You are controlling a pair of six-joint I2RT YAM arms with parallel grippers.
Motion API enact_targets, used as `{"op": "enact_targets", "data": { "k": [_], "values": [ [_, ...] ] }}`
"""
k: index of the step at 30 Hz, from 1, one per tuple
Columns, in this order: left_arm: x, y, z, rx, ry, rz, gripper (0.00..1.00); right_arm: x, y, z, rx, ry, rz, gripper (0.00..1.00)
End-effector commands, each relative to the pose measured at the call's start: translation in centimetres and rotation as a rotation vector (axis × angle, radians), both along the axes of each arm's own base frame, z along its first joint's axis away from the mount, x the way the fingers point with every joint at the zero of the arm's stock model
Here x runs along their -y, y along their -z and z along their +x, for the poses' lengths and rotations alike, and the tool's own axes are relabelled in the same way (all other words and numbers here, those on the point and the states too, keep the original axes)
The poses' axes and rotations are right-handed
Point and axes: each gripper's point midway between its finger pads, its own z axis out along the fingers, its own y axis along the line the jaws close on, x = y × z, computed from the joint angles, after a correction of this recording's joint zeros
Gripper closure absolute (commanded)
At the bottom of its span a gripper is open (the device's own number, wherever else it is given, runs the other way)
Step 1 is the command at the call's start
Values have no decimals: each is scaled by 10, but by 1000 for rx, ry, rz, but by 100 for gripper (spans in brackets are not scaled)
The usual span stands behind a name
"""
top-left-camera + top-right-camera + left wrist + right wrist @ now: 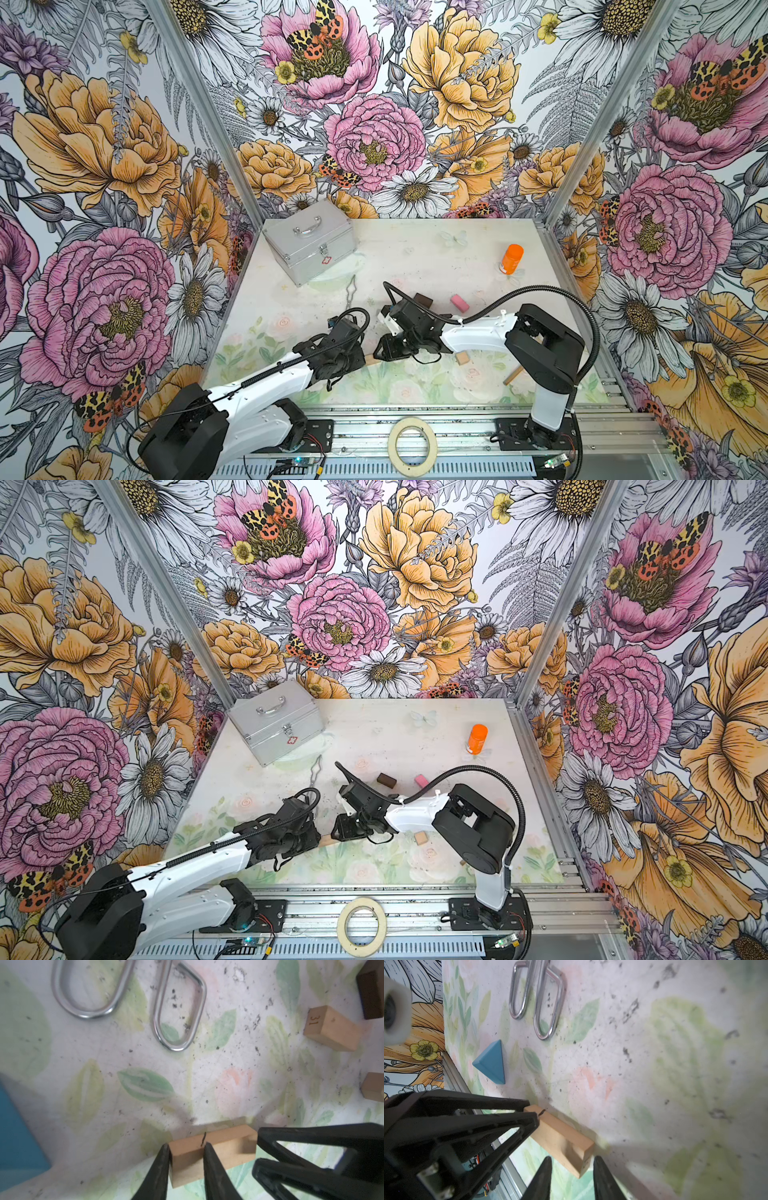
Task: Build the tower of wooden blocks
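Closing on one end of a tan bar (218, 1157), the left gripper (186, 1146) has its fingers (160, 1167) around the wood but not yet clamped on it, as the left wrist view shows. The right gripper (572, 1160) stands at the bar's other end. Its fingers (602, 1178) straddle that end, one touching the wood and the other with a gap beside it, so they are parted and not yet closed on it.

In both top views the bar is only a tan sliver (371, 360) between the two gripper bodies, just below the middle of the frame. Whether it rests on the worktop (415, 249) or is raised off it I cannot tell.

The other blocks lie singly. A dark brown bar (386, 780) and a pink bar (421, 780) sit apart from each other above and to the right of the grippers. A tan cube (421, 837) lies just right of the right gripper, beside its forearm. A tan block stamped 31 (332, 1028) lies near the dark brown bar, and a blue triangular block (492, 1064) lies flat near the left gripper.

Silver tongs (352, 291) lie between the grippers and a silver case (309, 245) at the worktop's upper left. An orange bottle (512, 258) stands at its upper right.
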Motion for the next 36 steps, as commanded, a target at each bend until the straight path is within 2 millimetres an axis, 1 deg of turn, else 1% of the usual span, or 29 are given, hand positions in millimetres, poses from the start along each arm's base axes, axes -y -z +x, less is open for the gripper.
{"op": "enact_targets", "data": {
  "k": [1,8,14,17,25,32,36],
  "values": [
    [3,6,-6,-16,23,-10,72,-4,5,-3,-20,-7,2,66],
    [6,7,-5,-13,35,-26,75,-6,6,-5,-23,-12,3,70],
    [13,7,-2,-15,57,-32,80,-3,3,-5,-14,-2,1,77],
    [17,7,-1,-19,75,-32,81,-1,2,-4,-6,5,1,78],
    [35,6,5,-18,129,-32,83,6,-1,-1,9,30,-6,80],
    [50,6,10,-23,168,-45,83,19,-3,6,28,72,-18,80],
    [64,3,15,-25,204,-58,83,28,-4,9,37,104,-26,80]
  ]
}}
